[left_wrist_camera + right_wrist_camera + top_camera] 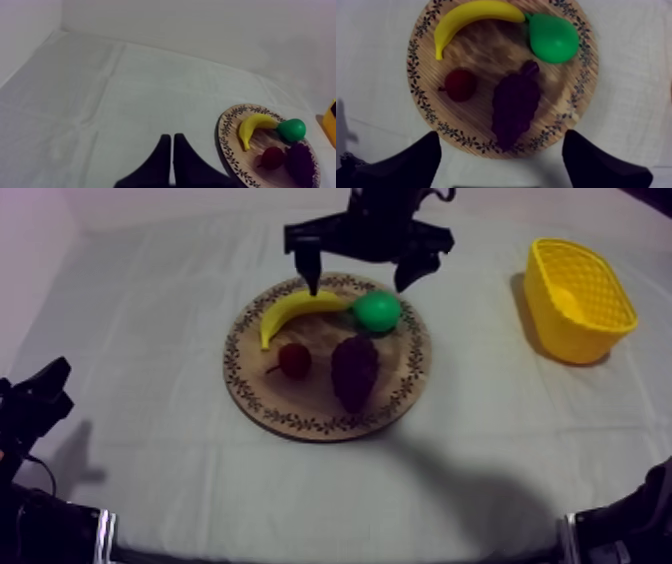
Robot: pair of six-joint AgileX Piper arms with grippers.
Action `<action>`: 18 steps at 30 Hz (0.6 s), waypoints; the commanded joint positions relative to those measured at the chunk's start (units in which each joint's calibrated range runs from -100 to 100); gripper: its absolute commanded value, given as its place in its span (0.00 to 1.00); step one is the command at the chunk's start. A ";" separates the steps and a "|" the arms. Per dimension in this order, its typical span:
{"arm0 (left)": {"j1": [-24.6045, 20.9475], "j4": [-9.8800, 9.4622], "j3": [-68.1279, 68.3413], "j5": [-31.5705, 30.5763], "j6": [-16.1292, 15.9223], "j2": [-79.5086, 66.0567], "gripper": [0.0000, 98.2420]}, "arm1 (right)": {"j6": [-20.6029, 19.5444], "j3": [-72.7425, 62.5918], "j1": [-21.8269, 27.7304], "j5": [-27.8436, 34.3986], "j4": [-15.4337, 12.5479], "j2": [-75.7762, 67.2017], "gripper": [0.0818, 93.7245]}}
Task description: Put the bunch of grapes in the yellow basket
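Note:
A dark purple bunch of grapes (354, 371) (515, 104) lies on the round wooden board (397, 395) (571, 95) (231, 150), toward its near right side. My right gripper (362, 276) (501, 155) hangs open above the board's far edge, over the banana (293, 310) and pear (377, 310), its fingers (406, 160) wide apart with nothing between them. The yellow basket (578, 296) stands at the table's right. Low at the left, my left gripper (40, 393) (172, 160) rests shut, the fingers together as a narrow wedge.
The board also holds a yellow banana (471, 17) (254, 127), a green pear (553, 37) (292, 129) and a small red fruit (294, 360) (459, 85) (272, 157). Grey-white cloth (140, 338) covers the table around the board.

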 commanded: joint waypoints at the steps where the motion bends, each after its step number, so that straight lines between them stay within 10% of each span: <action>1: 0.00 0.00 -0.03 -0.03 -0.02 0.00 0.00 | -0.03 1.70 0.10 -2.02 -0.27 0.87 0.97; 18: 0.00 0.00 -0.03 -0.03 -0.02 0.00 0.00 | 2.88 13.55 2.25 -20.01 -4.76 8.76 0.83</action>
